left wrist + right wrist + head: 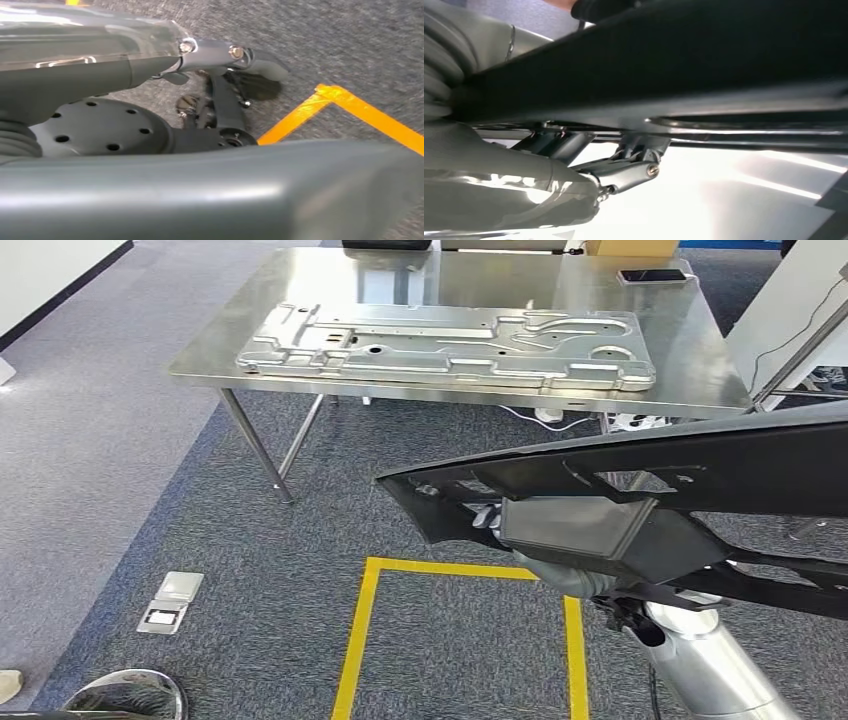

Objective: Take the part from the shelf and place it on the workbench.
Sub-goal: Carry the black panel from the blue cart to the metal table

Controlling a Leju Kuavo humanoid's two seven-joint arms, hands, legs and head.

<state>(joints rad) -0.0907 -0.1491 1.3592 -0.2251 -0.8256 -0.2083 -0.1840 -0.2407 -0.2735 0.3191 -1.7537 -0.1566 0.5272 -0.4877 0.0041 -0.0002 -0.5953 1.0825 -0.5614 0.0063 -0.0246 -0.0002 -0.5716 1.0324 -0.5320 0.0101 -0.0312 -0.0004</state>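
Observation:
A long black plastic part (pixel 640 465) stretches across the right of the head view, with a grey box-shaped section (pixel 580 525) on its underside. It hangs above the carpet, short of the workbench (pixel 470 285). My right hand (pixel 624 167) grips the part (pixel 704 55) from below, and my silver right arm (pixel 710 665) rises under it. My left hand (pixel 225 95) hangs over the floor with its fingers loose and nothing in them.
A large stamped metal panel (pixel 450 345) lies across the steel workbench, with a phone (pixel 652 276) at the far right corner. Yellow tape (pixel 360 630) marks a square on the carpet. A floor socket plate (pixel 170 602) sits at the left.

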